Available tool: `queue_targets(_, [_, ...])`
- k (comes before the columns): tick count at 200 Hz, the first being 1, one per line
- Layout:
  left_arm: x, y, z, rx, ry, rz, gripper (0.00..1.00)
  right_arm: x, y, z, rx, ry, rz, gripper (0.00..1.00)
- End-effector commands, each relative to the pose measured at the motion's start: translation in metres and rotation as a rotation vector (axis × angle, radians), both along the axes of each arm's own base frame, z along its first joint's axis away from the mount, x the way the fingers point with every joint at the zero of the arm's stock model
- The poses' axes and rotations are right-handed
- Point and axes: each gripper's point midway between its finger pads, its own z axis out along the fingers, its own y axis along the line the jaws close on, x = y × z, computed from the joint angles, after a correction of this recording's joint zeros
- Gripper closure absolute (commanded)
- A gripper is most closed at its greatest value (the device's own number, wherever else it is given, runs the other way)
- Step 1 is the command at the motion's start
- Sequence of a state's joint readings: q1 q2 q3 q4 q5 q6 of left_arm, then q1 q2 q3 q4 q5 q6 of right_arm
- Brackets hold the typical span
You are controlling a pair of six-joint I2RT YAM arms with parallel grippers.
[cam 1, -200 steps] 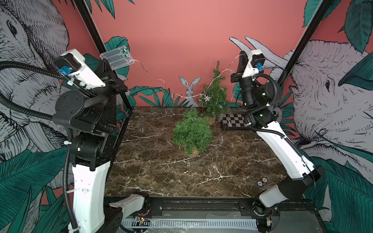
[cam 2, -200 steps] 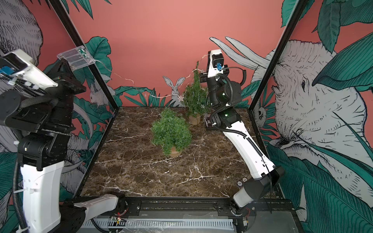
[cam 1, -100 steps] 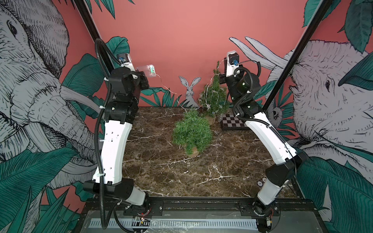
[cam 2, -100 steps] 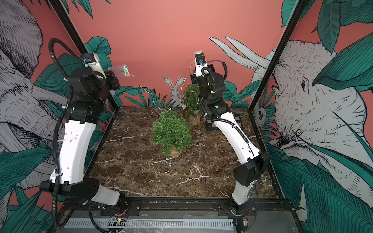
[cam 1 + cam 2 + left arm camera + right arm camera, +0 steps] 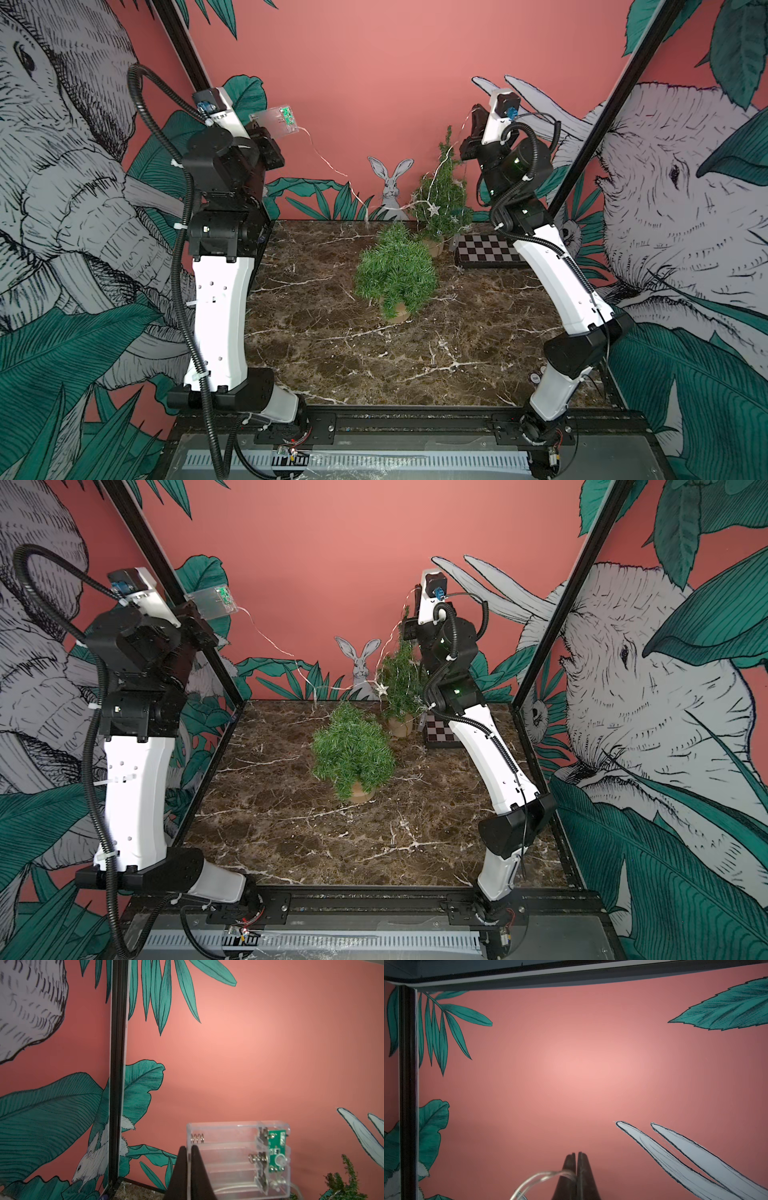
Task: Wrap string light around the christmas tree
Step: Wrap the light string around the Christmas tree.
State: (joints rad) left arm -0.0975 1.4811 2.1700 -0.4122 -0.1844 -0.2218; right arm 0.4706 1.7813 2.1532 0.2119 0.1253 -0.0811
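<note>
Two tight pinches beside slim green Christmas tree (image 5: pixel 442 195).
With left gripper (image 5: pixel 188 1148) clamped on clear plastic battery box (image 5: pixel 232 1147), right gripper (image 5: pixel 575 1155) on thin silver wire string light (image 5: pixel 546 1173) near treetop, keep wire gently taut, circle tree downward.

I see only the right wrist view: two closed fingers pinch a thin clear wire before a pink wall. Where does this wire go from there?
Observer: From the right gripper the string light drops onto the slim tree at the back and drapes over it.
Operator: And its far end?
Observer: It ends in a clear battery box, pinched by the left gripper, raised high.
Operator: Is any other tree there?
Observer: Yes, a bushier tree stands nearer the front; I see no lights on it.
</note>
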Motion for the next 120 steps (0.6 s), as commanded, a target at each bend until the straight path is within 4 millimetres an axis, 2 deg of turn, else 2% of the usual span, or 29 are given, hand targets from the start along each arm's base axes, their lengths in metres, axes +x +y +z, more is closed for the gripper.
queue_targets(1, [-0.026,0.005,0.035,-0.031,-0.113,0.004,1.00,-0.033,-0.013,0.051,0.089,-0.136,0.046,1.00])
queue_targets(43, [0.010,0.006,0.007,0.024,-0.018,0.046,1.00,-0.003,0.006,0.016,0.012,-0.003,0.056,1.00])
queue_targets(82, [0.046,0.003,-0.036,0.095,0.124,0.050,1.00,0.021,0.012,-0.025,-0.053,0.116,0.020,1.00])
queue_targets(98, [0.049,-0.004,-0.051,0.135,0.167,0.015,1.00,0.026,0.015,-0.047,-0.085,0.174,0.021,1.00])
queue_targets(120, [0.036,-0.011,-0.073,0.177,0.218,-0.034,1.00,0.016,0.016,-0.077,-0.122,0.245,0.059,1.00])
